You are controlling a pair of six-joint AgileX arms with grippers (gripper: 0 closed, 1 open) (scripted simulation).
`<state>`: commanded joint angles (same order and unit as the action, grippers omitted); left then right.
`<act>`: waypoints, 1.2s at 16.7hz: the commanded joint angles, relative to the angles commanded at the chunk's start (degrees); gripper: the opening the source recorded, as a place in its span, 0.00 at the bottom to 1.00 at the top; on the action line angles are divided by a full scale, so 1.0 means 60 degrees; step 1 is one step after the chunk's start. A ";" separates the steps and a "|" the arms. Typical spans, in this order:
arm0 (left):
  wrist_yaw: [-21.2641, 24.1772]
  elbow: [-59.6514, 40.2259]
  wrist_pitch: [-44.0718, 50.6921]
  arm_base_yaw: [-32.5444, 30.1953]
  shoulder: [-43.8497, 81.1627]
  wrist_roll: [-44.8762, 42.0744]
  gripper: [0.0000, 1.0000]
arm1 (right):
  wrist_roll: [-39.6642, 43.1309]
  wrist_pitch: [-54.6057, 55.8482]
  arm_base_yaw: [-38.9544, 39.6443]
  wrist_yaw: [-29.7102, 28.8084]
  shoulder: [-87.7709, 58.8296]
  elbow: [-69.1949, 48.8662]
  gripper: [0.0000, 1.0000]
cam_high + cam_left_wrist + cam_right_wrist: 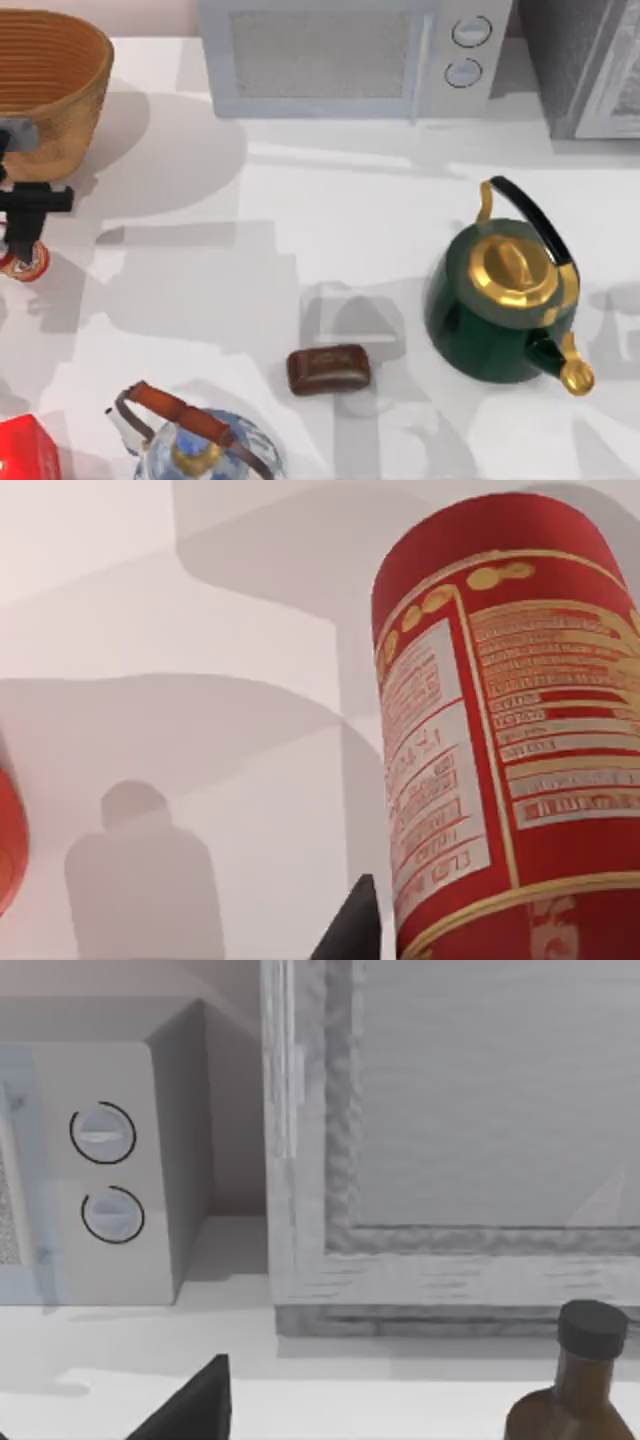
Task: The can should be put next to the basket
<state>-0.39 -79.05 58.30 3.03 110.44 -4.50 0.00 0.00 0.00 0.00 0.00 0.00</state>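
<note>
Left claw (22,250) at the desk's (300,220) left edge largely hides the can (25,262) beside the basket (50,90); finger state indeterminate.

Red can (500,730) with gold-edged label; tan ribbed basket (50,90); green-gold kettle (505,300).

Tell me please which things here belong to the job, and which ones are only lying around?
Job things: the can, at the left gripper near the table's left edge; the basket just behind it.

Lying about: microwave, green kettle, brown bar, glass kettle, red box, brown bottle.
</note>
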 joint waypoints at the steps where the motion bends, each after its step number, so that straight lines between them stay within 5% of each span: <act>1: 0.0000 0.0000 0.0000 0.0000 0.0000 0.0000 0.83 | 0.0000 0.0000 0.0000 0.0000 0.0000 0.0000 1.00; 4: 0.0000 0.0000 0.0000 0.0000 0.0000 0.0000 1.00 | 0.0000 0.0000 0.0000 0.0000 0.0000 0.0000 1.00; 13: 0.0007 0.0010 0.0022 0.0011 -0.0019 -0.0015 1.00 | 0.0000 0.0000 0.0000 0.0000 0.0000 0.0000 1.00; 20: 0.0367 -0.0368 0.1511 -0.0599 -0.1091 -0.0597 1.00 | 0.0000 0.0000 0.0000 0.0000 0.0000 0.0000 1.00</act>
<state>1.81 -81.26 67.37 -0.56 103.89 -8.08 0.00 0.00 0.00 0.00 0.00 0.00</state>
